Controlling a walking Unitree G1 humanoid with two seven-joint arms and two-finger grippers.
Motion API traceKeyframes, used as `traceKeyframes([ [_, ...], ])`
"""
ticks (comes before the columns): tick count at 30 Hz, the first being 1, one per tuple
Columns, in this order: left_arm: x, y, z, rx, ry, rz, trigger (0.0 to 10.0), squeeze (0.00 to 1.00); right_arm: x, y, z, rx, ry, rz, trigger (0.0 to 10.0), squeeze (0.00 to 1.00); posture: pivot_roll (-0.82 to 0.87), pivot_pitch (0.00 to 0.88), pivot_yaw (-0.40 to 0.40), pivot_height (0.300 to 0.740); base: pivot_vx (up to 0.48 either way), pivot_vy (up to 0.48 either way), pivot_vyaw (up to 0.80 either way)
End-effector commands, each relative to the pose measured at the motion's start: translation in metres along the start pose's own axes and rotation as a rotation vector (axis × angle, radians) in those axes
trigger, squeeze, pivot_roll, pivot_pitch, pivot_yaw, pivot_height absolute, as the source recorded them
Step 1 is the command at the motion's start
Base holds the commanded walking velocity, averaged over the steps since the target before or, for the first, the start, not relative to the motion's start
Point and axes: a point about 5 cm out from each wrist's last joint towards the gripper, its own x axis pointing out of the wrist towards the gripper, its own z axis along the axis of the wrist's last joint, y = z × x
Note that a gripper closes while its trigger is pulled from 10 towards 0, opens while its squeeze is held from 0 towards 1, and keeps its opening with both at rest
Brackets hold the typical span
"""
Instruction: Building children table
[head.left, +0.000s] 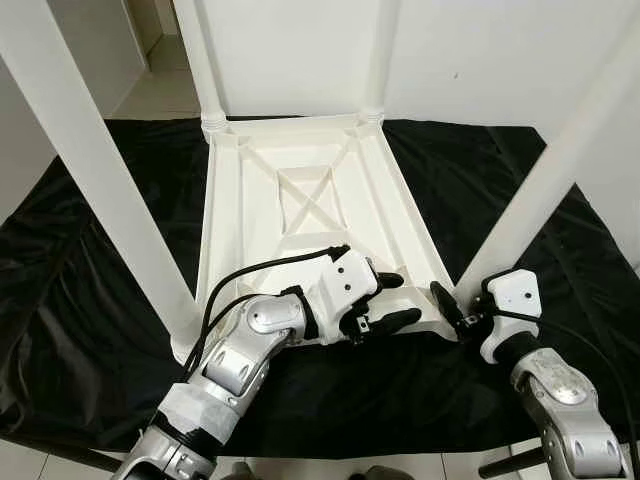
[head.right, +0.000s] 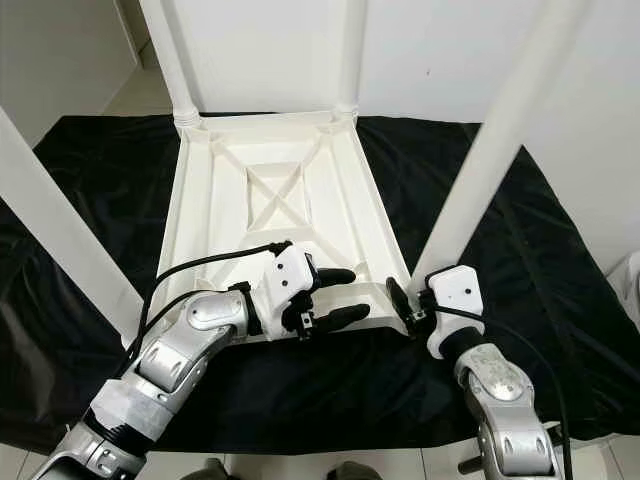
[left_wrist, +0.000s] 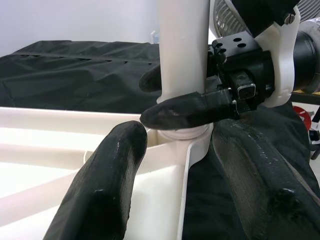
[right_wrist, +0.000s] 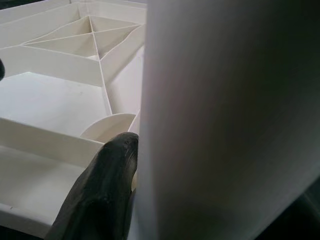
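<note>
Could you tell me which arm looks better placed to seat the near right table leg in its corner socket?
Probably the right: the right gripper already straddles that near right leg at its base, while the left gripper sits open beside the tabletop edge.

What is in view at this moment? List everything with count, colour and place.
Tabletop: one, white, upside down on the cloth, ribbed underside up.
Table legs: four, white, one standing at each corner of the tabletop.
Cloth: one, black, spread on the work table under the children's table.
Floor: light tiles, beyond the cloth.
Wall: white, behind the table.
Left claw: one, black fingers open, over the near edge of the tabletop.
Right claw: one, black fingers, around the base of the near right leg.
</note>
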Motion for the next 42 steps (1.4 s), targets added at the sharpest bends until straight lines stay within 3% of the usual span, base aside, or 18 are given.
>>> traceKeyframes([
  [1, 0.002, -0.001, -0.002, 0.016, 0.016, -0.018, 10.0, 0.0, 0.001, 0.006, -0.006, 0.009, 0.03, 0.053, 0.0, 0.0, -0.07, 0.0, 0.006, 0.74, 0.0, 0.0, 0.0],
  [6, 0.004, -0.001, -0.002, 0.013, 0.01, -0.018, 10.0, 0.0, -0.002, 0.005, -0.007, 0.026, 0.028, 0.048, 0.0, 0.0, -0.08, 0.0, 0.004, 0.74, 0.0, 0.0, 0.0],
  [7, 0.004, -0.001, -0.002, 0.012, 0.009, -0.019, 10.0, 0.0, -0.004, 0.004, -0.007, 0.035, 0.026, 0.032, 10.0, 0.0, -0.08, 0.0, 0.004, 0.74, 0.0, 0.0, 0.0],
  [13, 0.005, -0.001, -0.002, 0.013, 0.007, -0.018, 10.0, 0.0, -0.005, -0.001, -0.006, 0.042, 0.011, -0.051, 10.0, 0.0, -0.08, 0.0, 0.002, 0.74, 0.0, 0.0, 0.0],
  [17, 0.005, 0.0, -0.002, 0.012, 0.005, -0.012, 10.0, 0.0, -0.007, -0.001, 0.0, 0.093, -0.012, -0.271, 10.0, 0.0, -0.09, 0.001, 0.006, 0.74, 0.0, 0.0, 0.0],
  [20, 0.005, 0.0, -0.002, 0.012, 0.005, -0.012, 10.0, 0.0, -0.007, -0.001, 0.001, 0.095, -0.013, -0.296, 10.0, 0.0, -0.09, 0.001, 0.006, 0.74, 0.0, 0.0, 0.0],
  [22, 0.005, 0.0, -0.002, 0.011, 0.006, -0.017, 10.0, 0.0, -0.007, 0.009, 0.003, 0.128, -0.012, -0.411, 10.0, 0.0, -0.1, 0.005, 0.017, 0.74, 0.0, 0.0, 0.0],
  [26, 0.005, 0.0, -0.002, 0.011, 0.006, -0.019, 10.0, 0.0, -0.008, 0.013, 0.004, 0.147, -0.01, -0.467, 10.0, 0.0, -0.1, 0.007, 0.02, 0.74, 0.0, 0.0, 0.0],
  [27, 0.006, 0.001, -0.002, 0.011, 0.005, -0.022, 10.0, 0.0, -0.009, 0.018, 0.003, 0.175, 0.009, -0.588, 10.0, 0.0, -0.1, 0.009, 0.028, 0.74, 0.0, 0.0, 0.0],
  [30, 0.006, 0.001, -0.002, 0.011, 0.005, -0.022, 10.0, 0.0, -0.009, 0.018, 0.003, 0.175, 0.009, -0.588, 10.0, 0.0, -0.1, 0.009, 0.028, 0.74, 0.0, 0.0, 0.0],
  [31, 0.007, 0.001, -0.001, 0.013, 0.004, -0.028, 10.0, 0.0, -0.01, 0.024, 0.001, 0.199, 0.035, -0.697, 10.0, 0.0, -0.1, 0.01, 0.03, 0.74, 0.0, 0.0, 0.0],
  [32, 0.007, 0.001, -0.001, 0.013, 0.004, -0.028, 10.0, 0.0, -0.01, 0.024, 0.001, 0.199, 0.035, -0.697, 10.0, 0.0, -0.1, 0.01, 0.03, 0.74, 0.0, 0.0, 0.0],
  [33, 0.007, 0.001, -0.001, 0.014, 0.002, -0.032, 10.0, 0.0, -0.009, 0.03, 0.001, 0.212, 0.055, -0.773, 10.0, 0.0, -0.1, 0.01, 0.031, 0.74, 0.0, 0.0, 0.0],
  [39, 0.007, 0.0, -0.001, 0.011, 0.002, -0.036, 10.0, 0.0, -0.008, 0.032, 0.003, 0.233, 0.05, -0.807, 10.0, 0.0, -0.1, 0.014, 0.03, 0.74, 0.0, 0.0, 0.0],
  [40, 0.007, 0.0, -0.001, 0.011, 0.003, -0.036, 10.0, 0.0, -0.007, 0.033, 0.004, 0.237, 0.043, -0.796, 10.0, 0.98, -0.1, 0.015, 0.028, 0.74, 0.0, 0.0, 0.0],
  [42, 0.007, 0.0, -0.001, 0.011, 0.003, -0.036, 10.0, 0.0, -0.007, 0.033, 0.004, 0.237, 0.043, -0.796, 10.0, 0.98, -0.1, 0.015, 0.028, 0.74, 0.0, 0.0, 0.0],
])
